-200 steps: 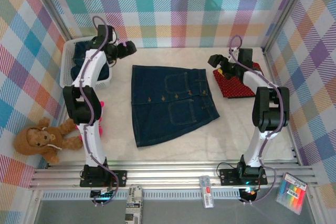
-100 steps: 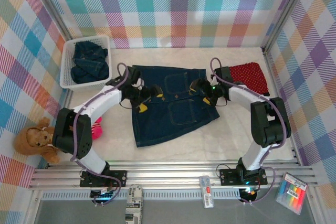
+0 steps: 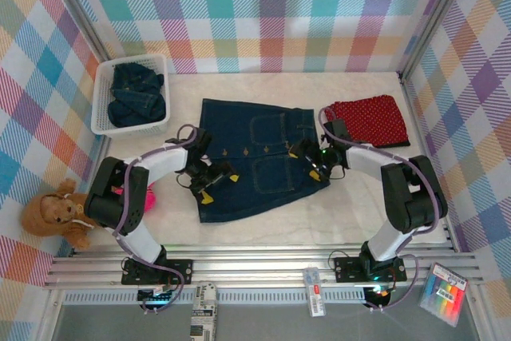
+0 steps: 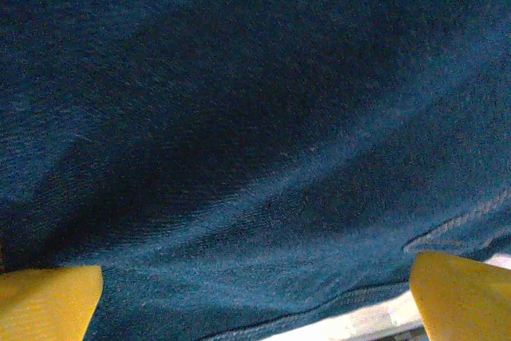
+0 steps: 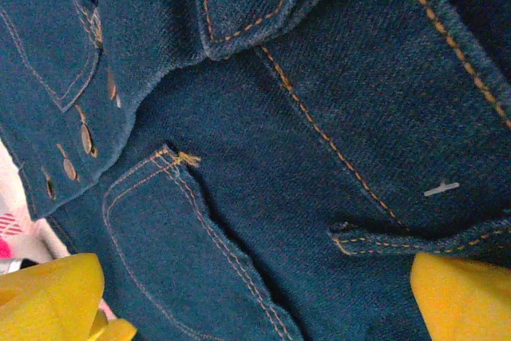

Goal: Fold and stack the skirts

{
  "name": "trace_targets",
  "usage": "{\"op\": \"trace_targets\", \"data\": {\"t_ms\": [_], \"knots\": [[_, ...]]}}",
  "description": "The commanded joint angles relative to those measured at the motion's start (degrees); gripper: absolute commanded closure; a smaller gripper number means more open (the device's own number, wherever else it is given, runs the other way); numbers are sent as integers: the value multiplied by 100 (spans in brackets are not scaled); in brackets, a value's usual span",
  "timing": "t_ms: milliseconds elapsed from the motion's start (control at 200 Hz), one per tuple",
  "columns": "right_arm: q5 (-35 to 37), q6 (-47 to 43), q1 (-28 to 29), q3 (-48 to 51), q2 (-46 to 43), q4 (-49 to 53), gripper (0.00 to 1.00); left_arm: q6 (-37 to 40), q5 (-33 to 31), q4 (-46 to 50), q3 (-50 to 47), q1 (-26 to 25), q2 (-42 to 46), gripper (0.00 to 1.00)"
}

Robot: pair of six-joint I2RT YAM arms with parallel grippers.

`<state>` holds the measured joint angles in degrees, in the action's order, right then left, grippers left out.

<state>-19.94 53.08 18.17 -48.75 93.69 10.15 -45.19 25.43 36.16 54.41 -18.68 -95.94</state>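
The pink toy (image 3: 148,196) was mostly hidden behind the left arm; the dark cloth (image 3: 136,95) in the basket (image 3: 99,105) was too bunched to count. Both arms bent low and inward over one denim skirt (image 3: 263,177) spread mid-table. The left gripper (image 3: 217,184) and right gripper (image 3: 306,159) were unclenched, fingers wide apart, grasping nothing. One red dotted skirt (image 3: 369,113) lay folded at the right rear.

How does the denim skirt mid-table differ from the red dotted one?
The denim skirt lies spread open at centre; the red dotted skirt looks folded compact at far right. The denim skirt is dark blue with pockets and buttons; the red dotted skirt has white dots on red. Both lie flat on the table.
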Motion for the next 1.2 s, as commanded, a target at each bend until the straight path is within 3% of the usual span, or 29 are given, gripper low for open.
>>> {"op": "trace_targets", "data": {"t_ms": [0,100,220,405,540,655,725,900,1030,1195], "knots": [[311,1107,323,479,-209,-117,1,670,-932,554,62,367,-95,0],[723,1316,517,552,-585,-114,1,873,-619,671,438,354,290,0],[437,868,609,140,-633,272,1,674,-93,793,702,163,662,0],[140,701,845,67,-542,677,1,-154,519,484,38,-107,1135,0],[256,661,843,356,-518,752,1,-236,6,611,-512,-92,1426,0],[506,576,846,568,-410,864,1,-287,-1047,583,-1083,-68,1511,0],[705,495,848,586,-411,1047,1,-424,-1341,475,-1453,-23,1541,0],[880,418,846,558,-787,1200,1,-401,-916,287,-1658,-13,1783,0],[668,333,851,410,-1055,1094,1,-542,-303,104,-1146,-13,2088,0],[1109,297,850,507,-1108,1202,1,-513,-311,195,-445,-5,2166,0]]}}
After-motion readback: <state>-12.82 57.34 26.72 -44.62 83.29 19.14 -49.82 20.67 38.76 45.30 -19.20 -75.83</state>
